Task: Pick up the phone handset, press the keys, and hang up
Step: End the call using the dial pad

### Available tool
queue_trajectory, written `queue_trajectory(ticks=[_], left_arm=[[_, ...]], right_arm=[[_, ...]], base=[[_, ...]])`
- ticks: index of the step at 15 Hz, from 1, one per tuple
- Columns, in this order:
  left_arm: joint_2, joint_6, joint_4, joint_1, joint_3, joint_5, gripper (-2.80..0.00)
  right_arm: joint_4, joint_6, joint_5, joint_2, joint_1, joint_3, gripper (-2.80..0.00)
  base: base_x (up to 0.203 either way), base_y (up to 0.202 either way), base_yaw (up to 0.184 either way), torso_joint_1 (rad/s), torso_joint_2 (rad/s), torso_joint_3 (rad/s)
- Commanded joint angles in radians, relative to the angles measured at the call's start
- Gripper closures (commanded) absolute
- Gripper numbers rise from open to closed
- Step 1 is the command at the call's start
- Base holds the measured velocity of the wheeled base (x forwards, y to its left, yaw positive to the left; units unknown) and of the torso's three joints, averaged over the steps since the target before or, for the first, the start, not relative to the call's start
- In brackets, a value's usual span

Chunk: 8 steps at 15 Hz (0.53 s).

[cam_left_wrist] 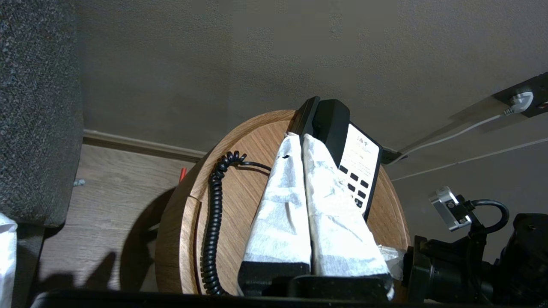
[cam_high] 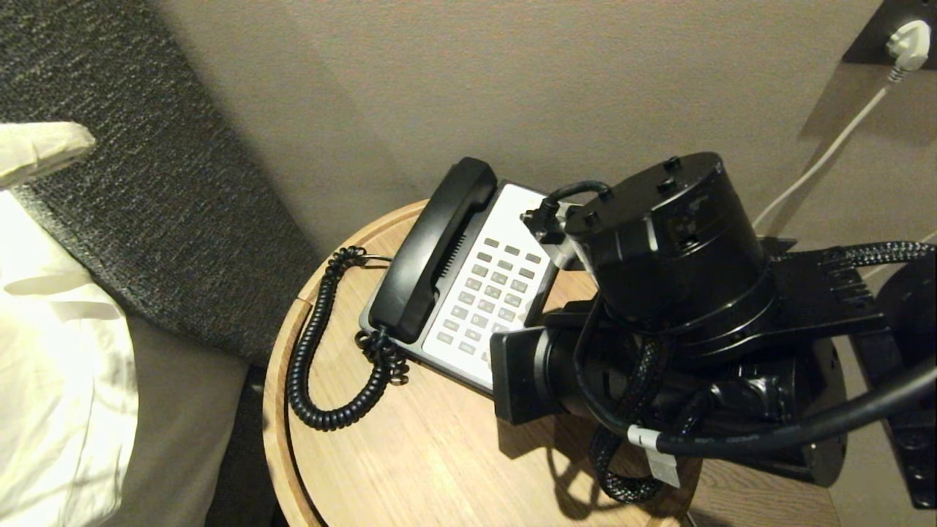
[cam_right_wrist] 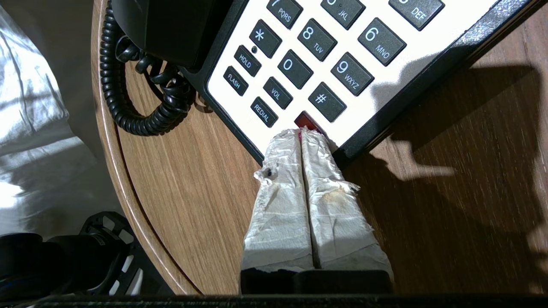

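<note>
The phone handset (cam_high: 433,249) lay in its cradle on the left side of the phone (cam_high: 512,212), which stood on the round wooden counter (cam_high: 439,461); its coiled cord (cam_high: 315,351) looped across the wood. The right end effector (cam_right_wrist: 303,133), its 2 paper-wrapped fingers (cam_right_wrist: 280,205) pressed together and holding nothing, pointed its tips at the red button (cam_right_wrist: 305,121) along the near edge of the keys (cam_right_wrist: 319,40). The left end effector (cam_left_wrist: 299,139) hung closed and empty, off to the left of the counter.

handset (cam_high: 433,249): black, cradled | keys (cam_high: 492,293): grey, white faceplate
</note>
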Motion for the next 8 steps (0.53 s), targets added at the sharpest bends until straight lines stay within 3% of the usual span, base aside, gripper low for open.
queue_trajectory(ticks=[1, 8], left_arm=[[-0.001, -0.004, -0.001, 0.0, 0.006, -0.001, 0.0], [0.002, -0.004, 0.002, -0.001, 0.006, -0.001, 0.0]], right_arm=[[-0.003, 0.004, 0.0, -0.001, 0.001, -0.011, 0.0], [-0.003, 0.021, 0.006, -0.009, 0.003, -0.02, 0.0]], base=[[0.0, 0.0, 0.0, 0.0, 0.0, 0.0], [0.0, 0.0, 0.0, 0.0, 0.0, 0.0]])
